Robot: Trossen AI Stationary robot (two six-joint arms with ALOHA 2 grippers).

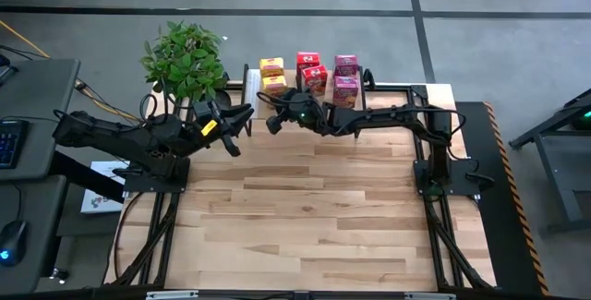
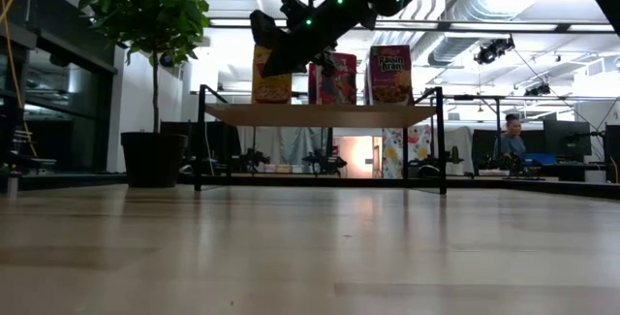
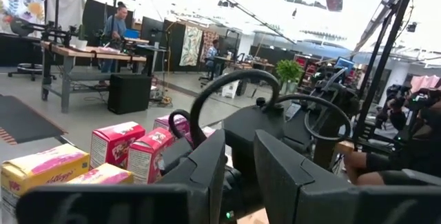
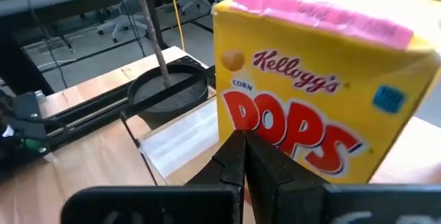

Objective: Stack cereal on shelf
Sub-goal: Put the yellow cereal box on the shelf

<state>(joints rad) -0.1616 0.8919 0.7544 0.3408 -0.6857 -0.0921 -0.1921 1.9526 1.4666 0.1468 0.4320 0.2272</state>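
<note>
While six cereal boxes (image 1: 308,74) sit on the shelf (image 2: 320,114), the right gripper (image 1: 274,121) hovers near them, jaws pressed together; the left gripper (image 1: 242,118) has a narrow gap

A leafy green potted plant (image 1: 186,58) in a round black pot (image 2: 153,158) stands at the far left corner of the light wooden plank surface (image 1: 305,217). A black keyboard (image 1: 9,141) and a black computer mouse (image 1: 9,242) lie on a grey side desk (image 1: 32,88) beyond the surface's left edge. In the room behind, a seated person (image 2: 511,141) works at a desk.
</note>
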